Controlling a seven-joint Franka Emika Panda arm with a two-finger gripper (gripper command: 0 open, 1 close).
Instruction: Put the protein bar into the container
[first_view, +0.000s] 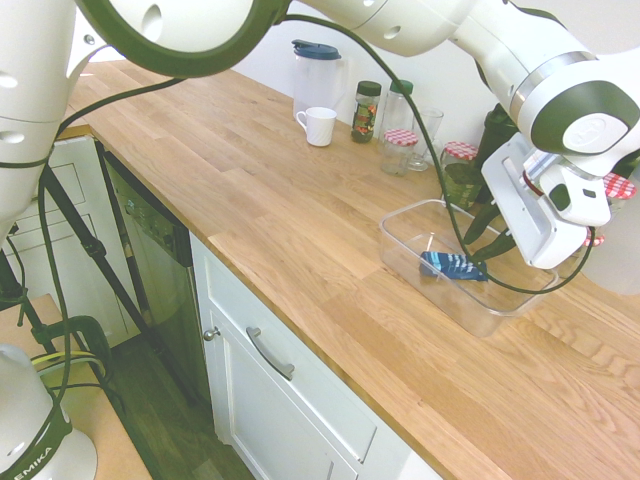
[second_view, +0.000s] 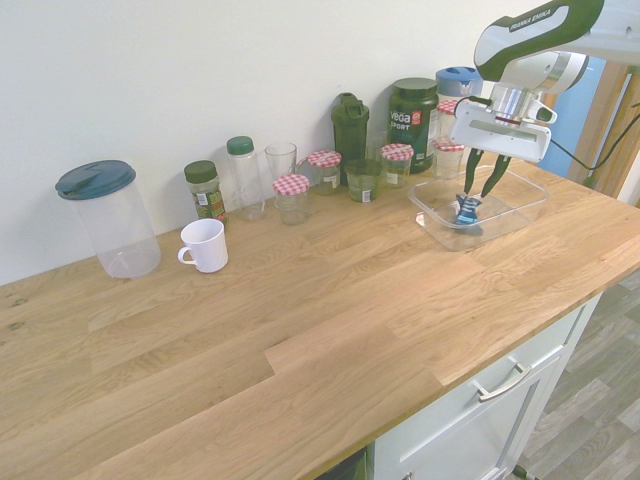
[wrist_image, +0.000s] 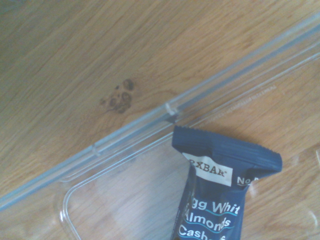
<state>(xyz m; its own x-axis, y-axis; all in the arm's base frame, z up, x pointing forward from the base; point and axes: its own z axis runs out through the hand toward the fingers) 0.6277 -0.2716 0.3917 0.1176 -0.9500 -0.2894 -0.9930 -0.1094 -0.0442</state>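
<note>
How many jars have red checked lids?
5: front jar, second jar behind it, third jar by the Vega tub, fourth and fifth jars behind the gripper. More may be hidden.

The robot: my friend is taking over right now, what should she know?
Gripper: inside the clear plastic rectangular tub, jaws either side of the dark blue wrapped protein bar; whether they still pinch it is unclear.
Bar: inside the tub, low down, tilted.
Done: bar carried into the tub.
Left: confirm release, lift the arm out.
</note>
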